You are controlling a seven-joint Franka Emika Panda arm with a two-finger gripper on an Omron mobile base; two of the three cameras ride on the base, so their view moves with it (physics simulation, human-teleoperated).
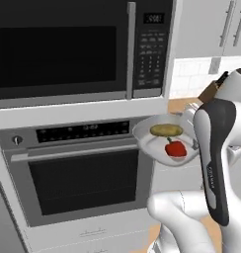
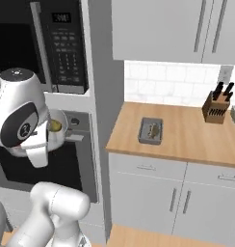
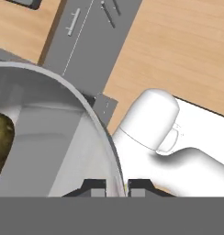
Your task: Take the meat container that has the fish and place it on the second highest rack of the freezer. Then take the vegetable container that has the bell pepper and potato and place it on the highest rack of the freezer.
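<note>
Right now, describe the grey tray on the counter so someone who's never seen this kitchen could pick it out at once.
Start at the wooden counter right of the tall oven column, under the white tiled wall. The grey tray lies on its left part, well apart from the knife block standing near the wall at the right. It is low, rectangular and grey, with something small and brownish lying in it, while the block is upright and wooden.
</note>
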